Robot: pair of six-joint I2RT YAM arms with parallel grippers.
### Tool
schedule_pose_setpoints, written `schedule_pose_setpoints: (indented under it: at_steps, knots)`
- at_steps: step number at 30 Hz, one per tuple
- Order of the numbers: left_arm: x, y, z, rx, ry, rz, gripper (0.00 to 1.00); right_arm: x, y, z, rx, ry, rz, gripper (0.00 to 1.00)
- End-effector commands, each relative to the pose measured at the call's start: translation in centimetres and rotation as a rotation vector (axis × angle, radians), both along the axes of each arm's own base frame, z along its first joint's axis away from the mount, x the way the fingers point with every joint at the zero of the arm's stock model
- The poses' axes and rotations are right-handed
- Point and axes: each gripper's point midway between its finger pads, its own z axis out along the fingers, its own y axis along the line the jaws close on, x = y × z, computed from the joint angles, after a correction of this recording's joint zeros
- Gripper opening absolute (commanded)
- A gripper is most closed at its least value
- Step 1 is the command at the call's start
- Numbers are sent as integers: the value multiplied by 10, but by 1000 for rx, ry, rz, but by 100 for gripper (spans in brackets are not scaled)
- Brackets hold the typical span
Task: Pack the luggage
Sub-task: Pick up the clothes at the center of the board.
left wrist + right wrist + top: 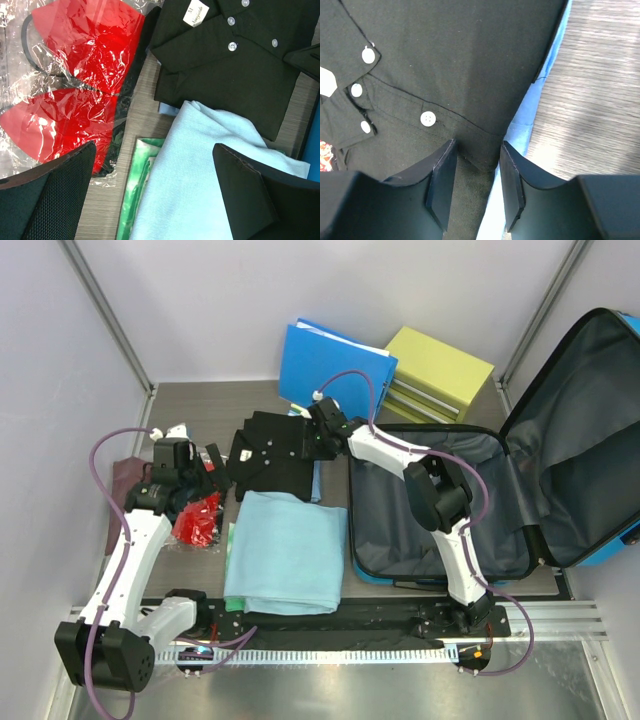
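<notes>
So the suitcase [385, 525] sat open on the right side of the counter [200, 410]. Its grey-lined base lay flat and the lid leaned up and away to the right. I couldn't see anything packed in it.

My right arm reached across the suitcase to the black shirt [275, 455], which lay folded just left of it. My right claw [477, 150] was about half open, fingers [440, 175] pointing down with the shirt's right edge sitting between them. Whether they were actually pinching the cloth, I honestly couldn't tell. A strip of pale blue fabric [520, 130] peeked out from under that same edge, and the shirt's white buttons [428, 118] showed just left of the fingers.

My left claw [155, 150] was spread as wide as it goes, with nothing in it, over on the left of the counter. It hung above a red packet in crinkly clear plastic [197, 518] and the near corner of a folded light blue cloth [285, 550]. Something green [137, 180] stuck out from under that cloth.

At the back, a blue folder [335, 365] lay beside a yellow-green drawer box [435, 375].
</notes>
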Motion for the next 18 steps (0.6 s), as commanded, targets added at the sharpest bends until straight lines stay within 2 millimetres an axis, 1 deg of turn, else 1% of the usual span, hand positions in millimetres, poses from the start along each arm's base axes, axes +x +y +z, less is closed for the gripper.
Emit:
schedule_pose_setpoints:
  at_steps: [1, 2, 5, 8, 9, 11, 12, 14, 16, 18]
  knots:
    - [5, 0, 3, 7, -26, -2, 100, -2, 24, 21, 92, -9, 56, 44]
    - [5, 1, 3, 7, -27, 0, 100, -2, 25, 16, 91, 0, 62, 44]
    - [5, 2, 3, 12, -28, 5, 100, -3, 27, 13, 96, 12, 73, 40]
    - [5, 3, 3, 15, -28, 9, 100, -1, 30, 19, 104, 2, 82, 26]
    - [5, 2, 4, 14, -30, 8, 100, 0, 31, 25, 109, -7, 83, 18]
    - [5, 2, 3, 13, -30, 11, 100, 1, 32, 35, 118, -22, 87, 11]
    - [5, 3, 3, 13, -28, 13, 100, 2, 33, 44, 126, -33, 88, 5]
    - [5, 2, 1, 10, -23, 14, 100, 3, 33, 60, 139, -54, 87, 1]
    - [5, 2, 0, 9, -19, 14, 100, 4, 33, 77, 144, -75, 86, 1]
    - [6, 2, -1, 5, -20, 15, 100, 4, 32, 90, 149, -83, 81, 1]
